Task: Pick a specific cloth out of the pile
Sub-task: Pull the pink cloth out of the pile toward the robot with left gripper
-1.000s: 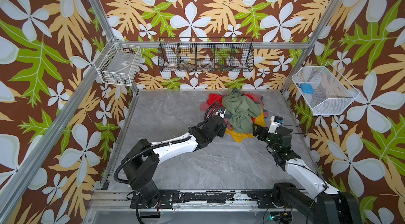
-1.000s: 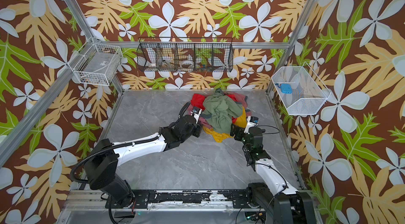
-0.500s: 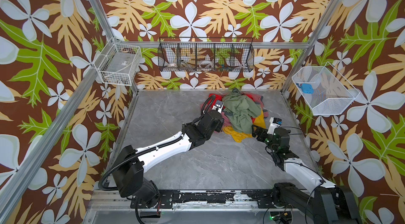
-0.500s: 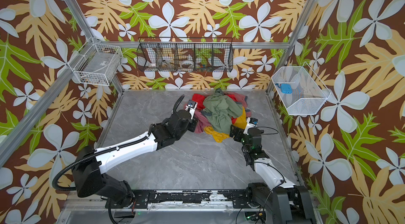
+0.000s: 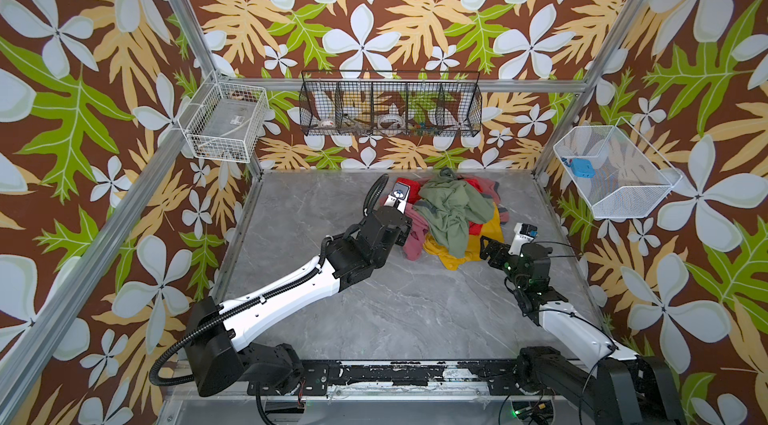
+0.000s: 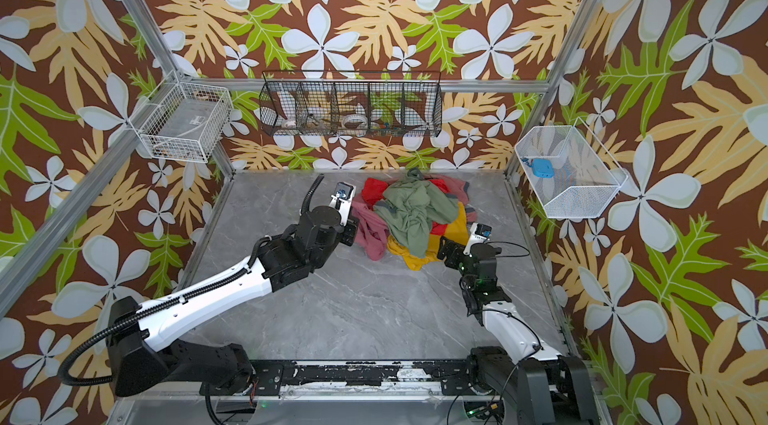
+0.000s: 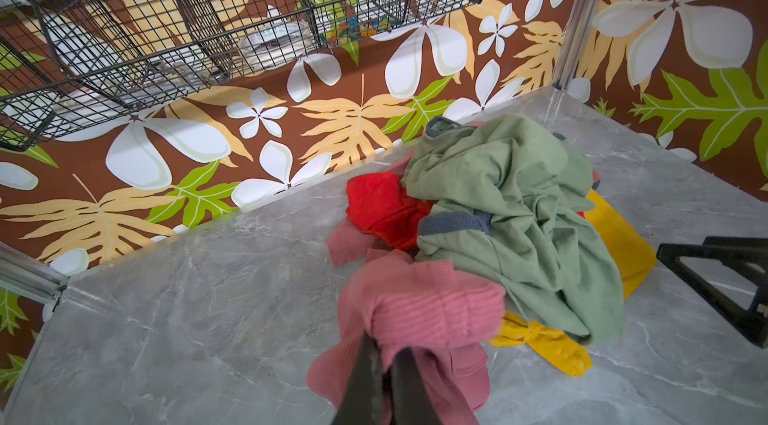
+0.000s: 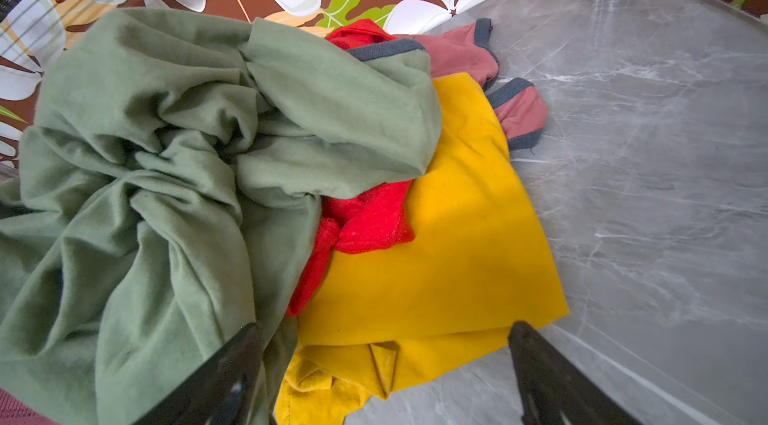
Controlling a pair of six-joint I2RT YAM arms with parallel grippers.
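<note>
The left gripper [image 7: 386,345] has its two black fingers pressed together, pinching the soft dusty rose-pink cloth [image 7: 428,306]. The cloth hangs at the left edge of the pile of mixed soft clothes [image 5: 455,215] on the grey marble table [image 5: 374,310]. The right gripper [image 8: 386,327] is spread wide beside the bright yellow cloth [image 8: 449,261] and holds nothing. The long black wire basket [image 5: 390,109] on the back wall holds white rolls and small bits. The white mesh basket [image 5: 615,190] on the right wall holds a small blue thing [image 5: 581,168]. Only the left wrist view shows the pinch. In both top views the black wrist covers those fingers.
</note>
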